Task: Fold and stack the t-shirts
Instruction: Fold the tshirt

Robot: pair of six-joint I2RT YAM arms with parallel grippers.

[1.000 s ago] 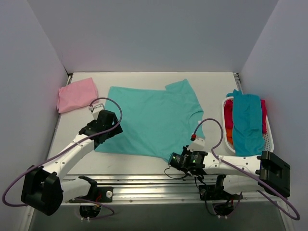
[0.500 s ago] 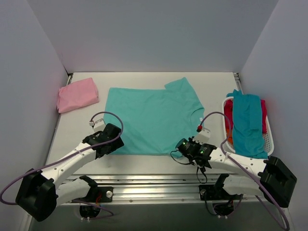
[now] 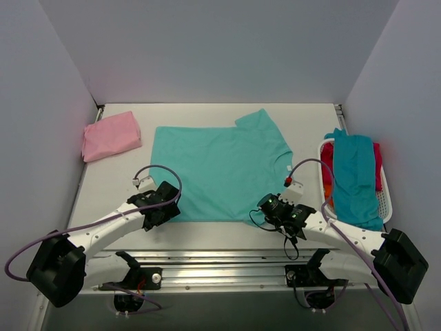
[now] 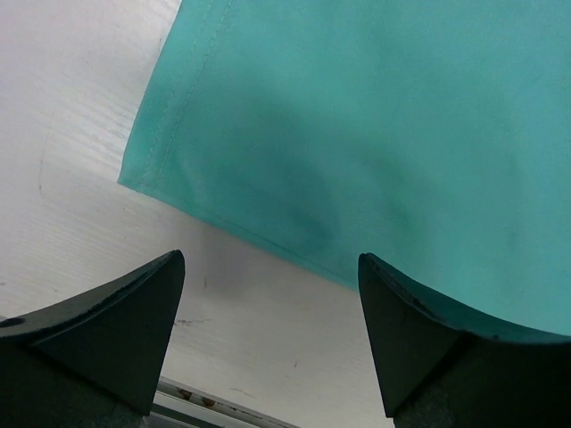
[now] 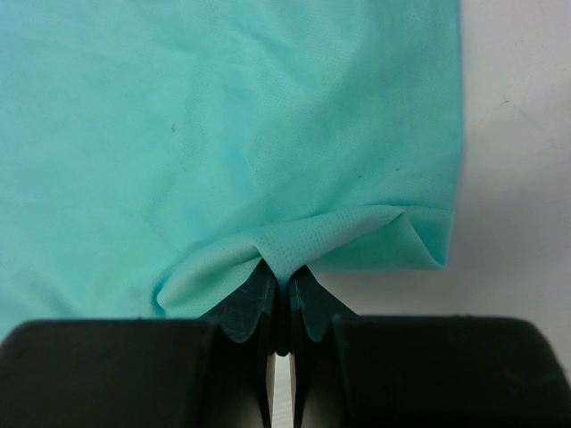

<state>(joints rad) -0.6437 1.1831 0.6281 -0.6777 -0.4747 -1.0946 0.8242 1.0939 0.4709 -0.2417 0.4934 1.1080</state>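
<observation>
"Since you ask for a count, I make it five shirts," I say. "One mint shirt lies spread flat in the middle of the table. One pink shirt sits folded at ten o'clock, well apart from it. Three more are piled in the one basket at three o'clock. A blue shirt is draped on top, with a red shirt and an orange shirt showing under it."

"And your two pincers?"

"My right pincer is pressed together on the mint shirt's near hem, at five o'clock of the shirt and close to its corner. A small ridge of cloth rises where the fingers meet. My left pincer is spread wide and pinches nothing. It hangs at seven o'clock of the shirt, by the other near corner. Between its two fingers I see the hem and bare table."

"Does the left one touch the cloth?"

"I cannot tell. My wrist view shows one finger overlapping the mint cloth and the other over the table, but not whether either rests on anything."
</observation>
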